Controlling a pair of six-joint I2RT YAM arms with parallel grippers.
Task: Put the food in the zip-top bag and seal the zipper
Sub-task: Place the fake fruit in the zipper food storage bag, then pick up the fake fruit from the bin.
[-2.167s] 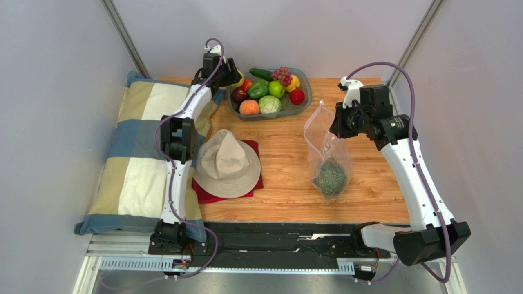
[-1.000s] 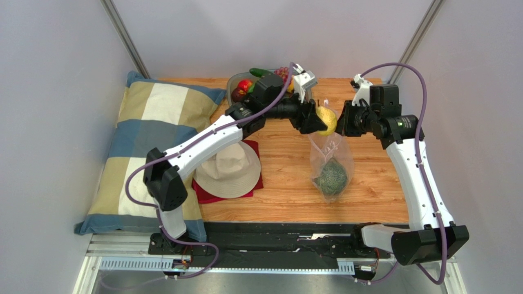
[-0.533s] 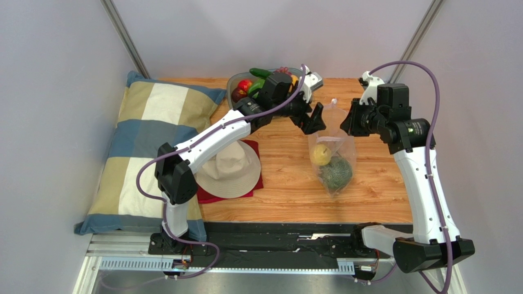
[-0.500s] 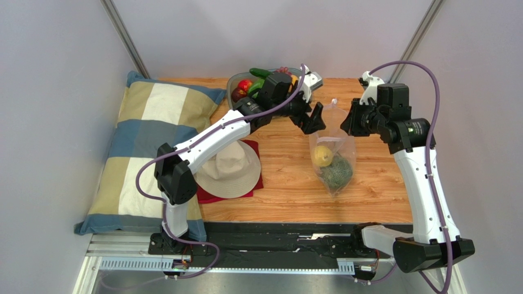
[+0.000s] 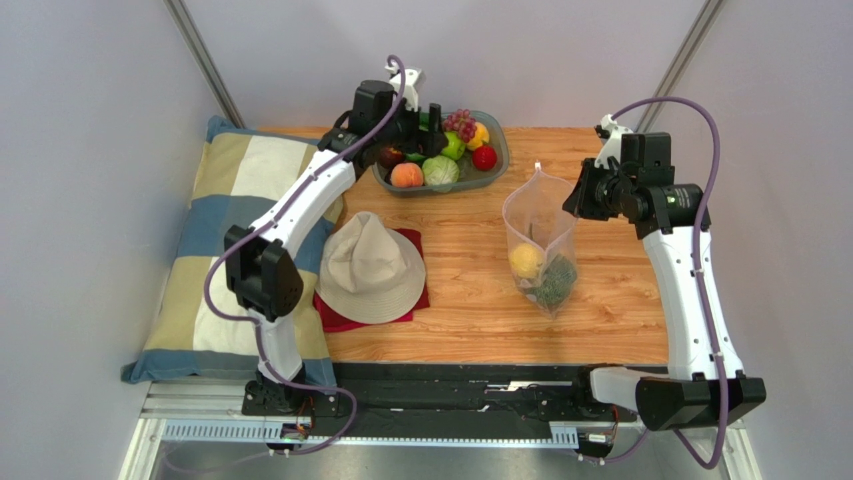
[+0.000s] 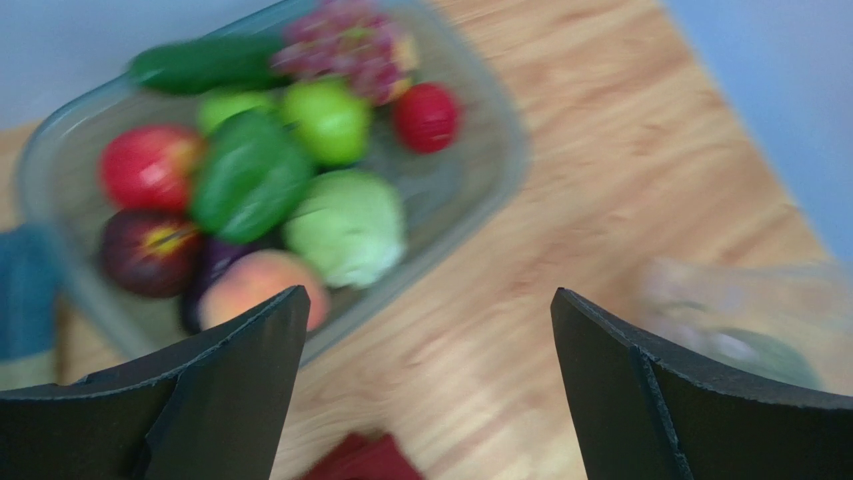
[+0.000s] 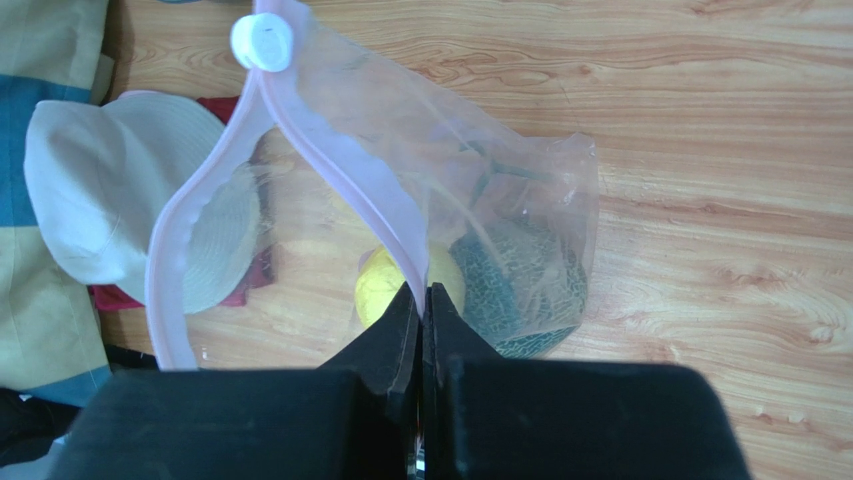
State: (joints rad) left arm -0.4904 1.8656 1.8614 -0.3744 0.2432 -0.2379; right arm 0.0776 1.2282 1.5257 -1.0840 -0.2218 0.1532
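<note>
Right gripper (image 7: 422, 292) clamped on the zipper (image 7: 350, 170), holding the bag (image 7: 521, 190) open on the table (image 5: 461, 260); we see pear (image 7: 378, 285) and melon (image 7: 521, 280) inside. Left gripper (image 6: 428, 297) gapes wide, empty, above the bowl (image 6: 481, 190) of food (image 6: 345, 225).

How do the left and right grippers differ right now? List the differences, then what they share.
The left gripper is open; the right gripper is shut. The left gripper holds nothing; the right gripper pinches the zipper of the zip-top bag. The left gripper hangs above the grey bowl; the right gripper is at the bag's mouth, which gapes open. Both have black fingers.
</note>
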